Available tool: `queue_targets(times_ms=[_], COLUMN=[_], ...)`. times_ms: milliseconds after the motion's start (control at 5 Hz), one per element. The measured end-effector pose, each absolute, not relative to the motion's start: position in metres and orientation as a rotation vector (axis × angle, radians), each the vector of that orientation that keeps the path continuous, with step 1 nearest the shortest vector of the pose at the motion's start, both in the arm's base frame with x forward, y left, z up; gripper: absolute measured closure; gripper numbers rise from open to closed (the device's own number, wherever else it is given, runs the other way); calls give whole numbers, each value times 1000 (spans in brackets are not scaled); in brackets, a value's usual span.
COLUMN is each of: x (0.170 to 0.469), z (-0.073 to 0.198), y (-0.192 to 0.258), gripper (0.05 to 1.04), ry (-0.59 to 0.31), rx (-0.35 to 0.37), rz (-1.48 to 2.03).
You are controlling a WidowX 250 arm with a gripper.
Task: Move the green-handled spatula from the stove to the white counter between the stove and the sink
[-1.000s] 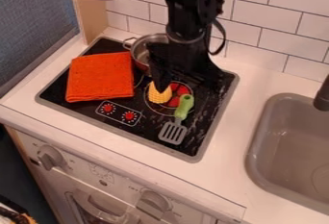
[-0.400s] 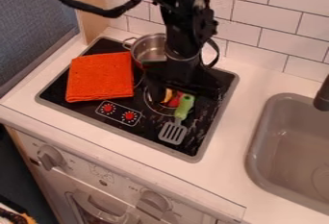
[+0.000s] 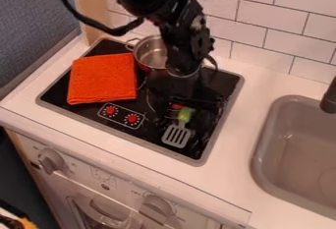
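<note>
Near the frame's centre, the gripper (image 3: 179, 102), its grip impossible to tell, needs careful clearance around the slotted spatula (image 3: 177, 135).

Black jointed arm (image 3: 185, 29), 1 thick black cable (image 3: 82, 18), grey rim (image 3: 182, 75) above black pincer (image 3: 182, 100)

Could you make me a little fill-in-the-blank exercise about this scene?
1. The pincer hangs low over the cooktop, near a spatula whose handle is ____ in colour.
2. The cloth on the cooktop is not spread out but neatly ____.
3. The number of round red dials on the cooktop is ____.
4. In the picture, the sink lies to the ____ of the cooktop.

Missing words: green; folded; two; right
</note>
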State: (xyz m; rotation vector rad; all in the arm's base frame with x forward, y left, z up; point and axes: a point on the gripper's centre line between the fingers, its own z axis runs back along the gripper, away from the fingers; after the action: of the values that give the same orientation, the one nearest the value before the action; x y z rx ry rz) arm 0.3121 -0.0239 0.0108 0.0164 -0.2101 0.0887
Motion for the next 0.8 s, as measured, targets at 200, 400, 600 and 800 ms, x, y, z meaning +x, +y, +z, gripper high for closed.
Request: queue_targets(times_ms=[200, 400, 600, 800], x=[320, 323, 324, 324], z=[9, 9, 9, 9], y=[-21, -18, -19, -19], gripper=[137, 413, 674, 692], ry=[-218, -245, -251, -252], rx=[8, -14, 8, 23], rz=[76, 81, 43, 40])
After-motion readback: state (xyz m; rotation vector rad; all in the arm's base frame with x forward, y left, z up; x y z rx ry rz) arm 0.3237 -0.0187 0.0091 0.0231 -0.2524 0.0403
